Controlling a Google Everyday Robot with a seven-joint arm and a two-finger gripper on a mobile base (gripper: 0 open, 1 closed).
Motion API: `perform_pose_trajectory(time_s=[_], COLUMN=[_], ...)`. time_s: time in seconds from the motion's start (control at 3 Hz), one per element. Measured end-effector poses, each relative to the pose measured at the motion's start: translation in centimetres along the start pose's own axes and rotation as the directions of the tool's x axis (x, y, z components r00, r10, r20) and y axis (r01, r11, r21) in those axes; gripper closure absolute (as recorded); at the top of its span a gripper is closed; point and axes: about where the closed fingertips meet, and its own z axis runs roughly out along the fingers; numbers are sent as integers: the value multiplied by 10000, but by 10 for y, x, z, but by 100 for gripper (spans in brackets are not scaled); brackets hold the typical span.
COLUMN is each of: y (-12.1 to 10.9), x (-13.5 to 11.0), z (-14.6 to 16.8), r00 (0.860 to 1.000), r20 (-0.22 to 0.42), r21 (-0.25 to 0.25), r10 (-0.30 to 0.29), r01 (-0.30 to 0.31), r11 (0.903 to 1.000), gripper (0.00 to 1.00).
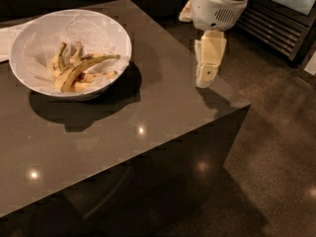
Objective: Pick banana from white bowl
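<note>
The white bowl (29, 41), wide and lined with crinkled white paper, stands at the back left of the dark table. In it lies the banana (89, 65), a long curved dull yellow piece with dark mottling, across several shorter pale peel strips (61, 63). The gripper (206, 77) hangs from the white arm (217, 6) above the table's right part, well to the right of the bowl and apart from it. It holds nothing that I can see.
The dark glossy table (148, 117) ends in a corner at the right (247, 104). A white sheet (7, 38) lies at the far left edge. A dark appliance with slats (281, 23) stands at the back right on the brown floor.
</note>
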Motion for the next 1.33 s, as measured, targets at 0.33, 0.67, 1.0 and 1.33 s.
perform_pose_trajectory(time_s=[0.33,0.67,1.0,1.33], y=[-3,-27,-56,-74], x=[-2,-11,-32,-58], z=[3,10,16,16], r00=[9997,9988,9932,9817], r20=[229,348,553,709], r21=[74,101,60,306], r10=[-78,-354,-1024,-1769], r01=[77,351,1022,1751], r11=[9999,9993,9947,9841], gripper=[0,0,0,0])
